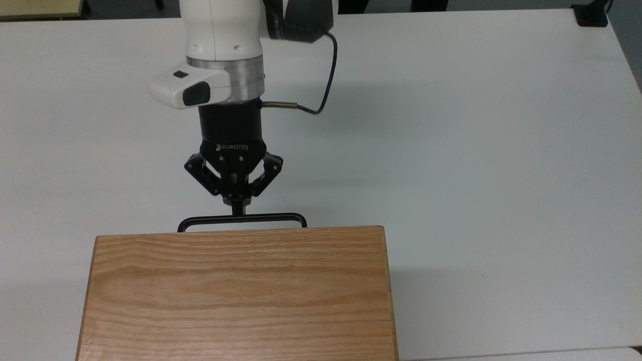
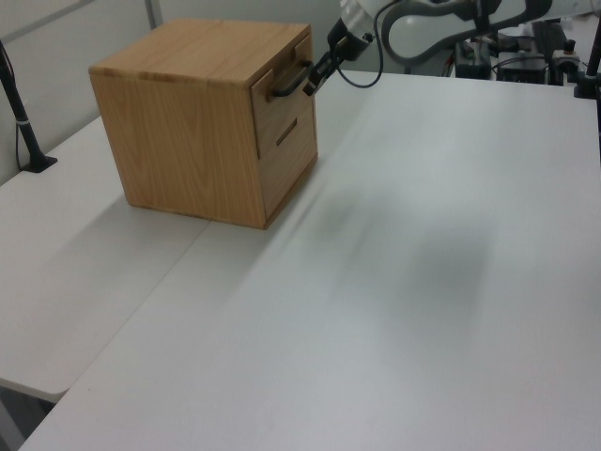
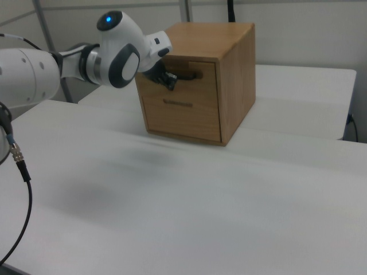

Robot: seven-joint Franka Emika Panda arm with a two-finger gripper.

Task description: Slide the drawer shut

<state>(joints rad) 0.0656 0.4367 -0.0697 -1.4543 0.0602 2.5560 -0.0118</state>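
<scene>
The drawer [image 2: 282, 111] sits flush in the oak cabinet [image 1: 241, 296], its front panel level with the cabinet face in the left view and in the right view [image 3: 192, 70]. From the top view I see just its black bar handle [image 1: 242, 218] sticking out past the cabinet's top edge. My gripper [image 1: 237, 204] points at the middle of the handle with its fingers shut together, tips at or just short of the bar. It also shows beside the handle in the left view [image 2: 310, 86] and in the right view [image 3: 170, 82].
A second drawer front [image 3: 180, 117] lies shut below the first. The cabinet stands on a white table [image 1: 476, 150] with wide bare room around it. A black post [image 2: 21, 113] stands at the left view's left. The arm's cable [image 1: 326, 70] loops beside the wrist.
</scene>
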